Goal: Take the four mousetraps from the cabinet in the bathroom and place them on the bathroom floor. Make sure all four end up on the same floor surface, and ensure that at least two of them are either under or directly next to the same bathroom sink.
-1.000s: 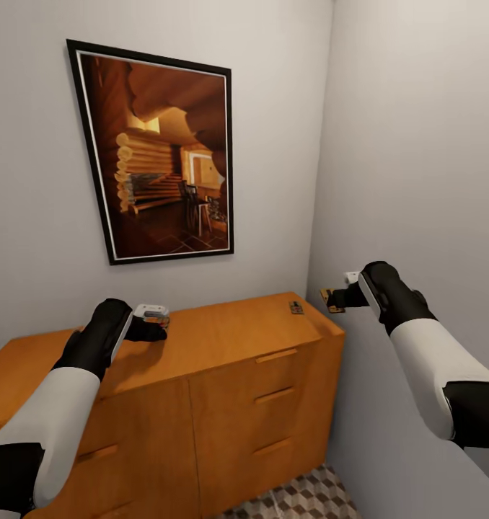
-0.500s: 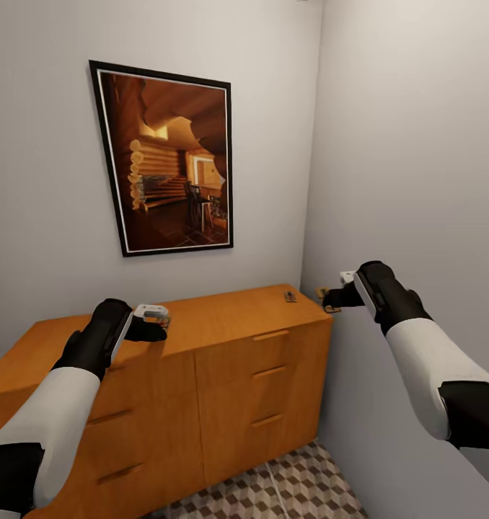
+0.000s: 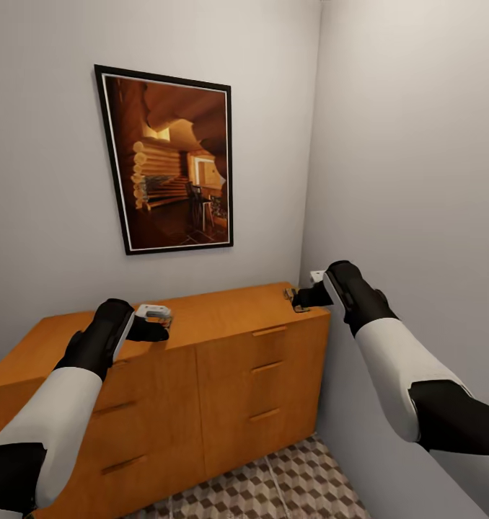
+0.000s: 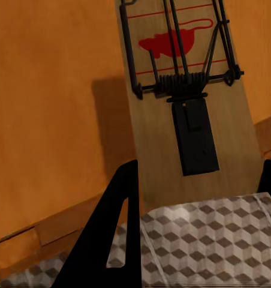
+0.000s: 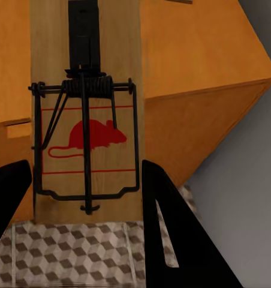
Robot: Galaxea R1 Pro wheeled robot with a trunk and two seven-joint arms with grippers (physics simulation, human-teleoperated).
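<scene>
1. Cabinet [image 3: 223, 360]: orange-brown wood, smooth, satin sheen; slim wooden handles.
2. Mousetrap [image 4: 189, 102] in left wrist view: pale matt wood board, visible grain, dark metal spring and bar, red printed mouse.
3. Mousetrap [image 5: 87, 120] in right wrist view: same wood and black wire.
4. Bathroom floor [image 3: 273, 494]: smooth tiles, printed cube pattern.

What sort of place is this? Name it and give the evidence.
Likely a corner of a home's room, possibly a bathroom: a wooden cabinet with drawers against plain walls, a framed picture above it, and a cube-patterned tiled floor.
</scene>
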